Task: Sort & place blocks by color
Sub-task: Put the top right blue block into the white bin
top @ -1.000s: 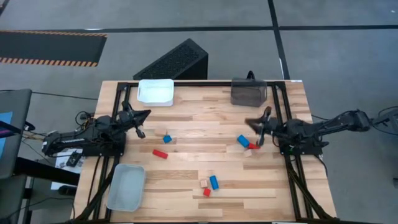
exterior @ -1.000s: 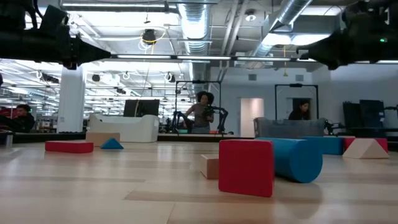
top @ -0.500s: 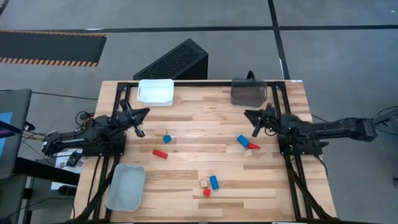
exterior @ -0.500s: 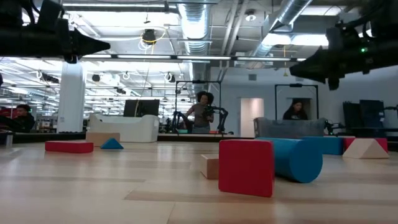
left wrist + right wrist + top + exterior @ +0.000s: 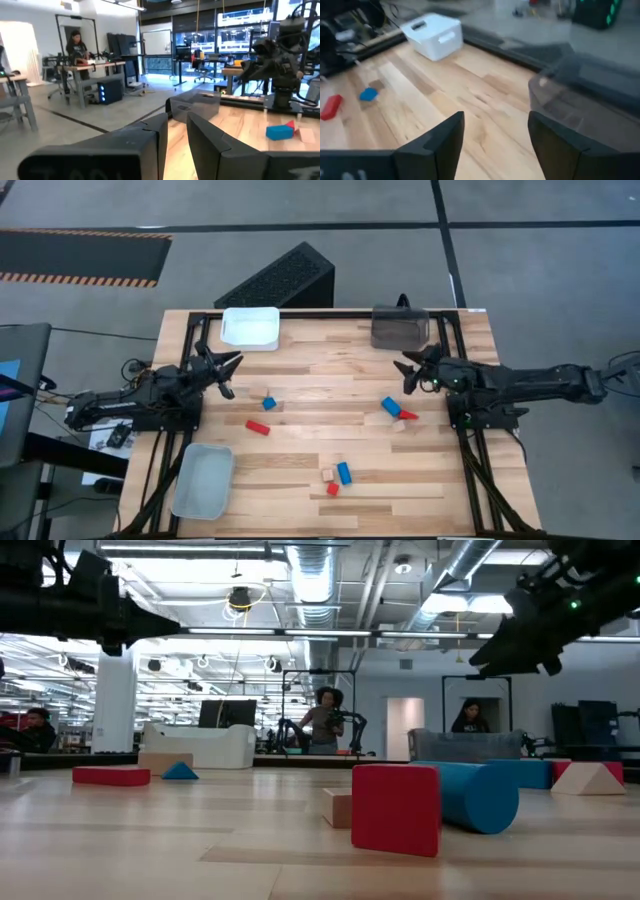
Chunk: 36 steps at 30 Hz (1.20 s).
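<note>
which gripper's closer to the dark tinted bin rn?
Right. The right gripper hovers just beside the dark tinted bin, toward the table's middle. The left gripper is across the table, near the white bin.

Grey concrete floor (image 5: pixel 560 240) with dark seam lines. Black-and-orange hazard-striped mat (image 5: pixel 80 258) far left of desk. Black perforated box (image 5: pixel 280 278) on floor behind desk. Open workshop beyond: exposed silver ducts (image 5: pixel 310 575) and pipes at ceiling, white column (image 5: pixel 113 700), strip lighting. Person (image 5: pixel 325 720) standing mid-room, another at doorway (image 5: pixel 470 718). Workbenches (image 5: pixel 85 75), office chairs, big windows (image 5: pixel 235 35).
</note>
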Motion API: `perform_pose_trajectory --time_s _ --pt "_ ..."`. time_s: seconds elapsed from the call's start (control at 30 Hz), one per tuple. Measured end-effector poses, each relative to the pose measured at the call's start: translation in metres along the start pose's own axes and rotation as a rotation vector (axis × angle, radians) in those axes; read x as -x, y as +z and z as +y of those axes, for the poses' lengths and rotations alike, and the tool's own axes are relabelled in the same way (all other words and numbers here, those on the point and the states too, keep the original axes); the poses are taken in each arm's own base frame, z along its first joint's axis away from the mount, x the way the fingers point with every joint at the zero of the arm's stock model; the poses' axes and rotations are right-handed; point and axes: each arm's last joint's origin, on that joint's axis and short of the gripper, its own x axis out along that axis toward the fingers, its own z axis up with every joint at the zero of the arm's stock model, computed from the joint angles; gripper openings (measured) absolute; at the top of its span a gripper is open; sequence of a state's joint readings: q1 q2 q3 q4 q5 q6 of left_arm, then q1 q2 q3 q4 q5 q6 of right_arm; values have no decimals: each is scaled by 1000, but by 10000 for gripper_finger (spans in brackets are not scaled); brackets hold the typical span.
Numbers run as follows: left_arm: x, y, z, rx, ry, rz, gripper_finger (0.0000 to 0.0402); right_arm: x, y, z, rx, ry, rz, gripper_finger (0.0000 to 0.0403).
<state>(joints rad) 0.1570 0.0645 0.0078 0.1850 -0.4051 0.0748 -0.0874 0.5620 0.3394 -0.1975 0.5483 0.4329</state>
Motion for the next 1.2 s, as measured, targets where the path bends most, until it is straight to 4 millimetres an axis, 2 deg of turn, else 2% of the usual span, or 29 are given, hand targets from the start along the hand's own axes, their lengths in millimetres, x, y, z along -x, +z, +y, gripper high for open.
perform_pose_trajectory --time_s 0.13,0.33,0.77,0.93,1.2 --pt "-1 -1 -1 37 -2 13 57 2 15 8 -62 42 79 255" --pt "-3 -5 -3 53 -35 55 56 -4 14 26 -149 166 241 255" --pt "-5 -10 -6 119 -88 105 56 -16 -43 63 -99 122 665 255" --pt "-7 -11 -7 112 -105 122 56 -19 -59 68 -29 78 736 255" --pt "-12 -6 -9 81 -103 64 56 -31 -71 64 46 -24 760 255"
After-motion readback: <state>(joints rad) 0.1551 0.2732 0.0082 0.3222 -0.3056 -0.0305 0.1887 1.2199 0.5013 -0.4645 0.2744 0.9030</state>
